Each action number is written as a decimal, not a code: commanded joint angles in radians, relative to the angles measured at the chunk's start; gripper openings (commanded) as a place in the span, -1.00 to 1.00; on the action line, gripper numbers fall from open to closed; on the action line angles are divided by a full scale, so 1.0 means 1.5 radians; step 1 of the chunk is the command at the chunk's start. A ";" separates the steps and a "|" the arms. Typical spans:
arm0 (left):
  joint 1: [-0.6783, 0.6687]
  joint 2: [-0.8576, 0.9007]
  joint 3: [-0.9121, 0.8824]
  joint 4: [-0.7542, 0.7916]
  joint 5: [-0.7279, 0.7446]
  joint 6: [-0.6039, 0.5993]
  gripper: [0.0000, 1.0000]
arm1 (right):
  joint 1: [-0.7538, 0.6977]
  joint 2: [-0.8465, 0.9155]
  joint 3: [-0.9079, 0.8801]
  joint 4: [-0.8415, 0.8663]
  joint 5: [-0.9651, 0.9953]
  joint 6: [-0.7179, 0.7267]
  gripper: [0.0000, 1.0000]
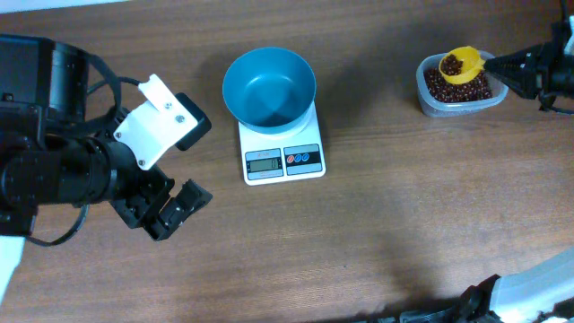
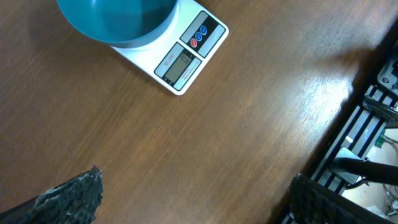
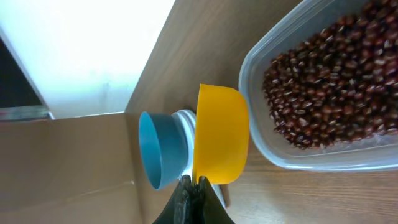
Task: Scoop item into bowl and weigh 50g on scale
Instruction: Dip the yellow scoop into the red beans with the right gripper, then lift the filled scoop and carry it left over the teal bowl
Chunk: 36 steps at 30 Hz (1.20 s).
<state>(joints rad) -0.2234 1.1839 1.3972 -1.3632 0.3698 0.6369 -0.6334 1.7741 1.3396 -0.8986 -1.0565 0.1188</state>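
Your dark red-brown beans (image 3: 329,81) lie heaped in the clear tub (image 3: 323,158), some in the yellow scoop (image 1: 462,65) your right gripper (image 1: 504,65) clamps by its handle; only overhead shows that load; teal bowl (image 1: 269,87) sits on the scale (image 1: 282,161); left gripper (image 1: 170,208) spread wide.

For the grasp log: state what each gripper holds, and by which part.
Right gripper pinches the yellow scoop by its handle, beans in its cup, over the tub. Left gripper is open, holding nothing.
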 commanded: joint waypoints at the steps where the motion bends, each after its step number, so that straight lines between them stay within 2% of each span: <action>1: -0.003 0.002 -0.002 -0.001 0.001 0.015 0.98 | 0.007 -0.001 0.011 -0.012 -0.066 -0.045 -0.92; 19: -0.003 0.002 -0.002 -0.001 0.001 0.015 0.98 | 0.220 -0.002 0.011 -0.011 -0.146 -0.044 -0.92; 31: -0.003 0.002 -0.002 -0.001 0.001 0.015 0.98 | 0.371 -0.001 0.011 0.097 -0.143 -0.021 -0.92; 36: -0.003 0.002 -0.002 -0.001 0.001 0.015 0.98 | 0.409 -0.001 0.011 0.185 -0.120 0.037 -0.92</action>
<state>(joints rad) -0.2234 1.1839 1.3972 -1.3655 0.3691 0.6369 -0.0425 1.7741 1.3399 -0.6632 -1.2396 0.1360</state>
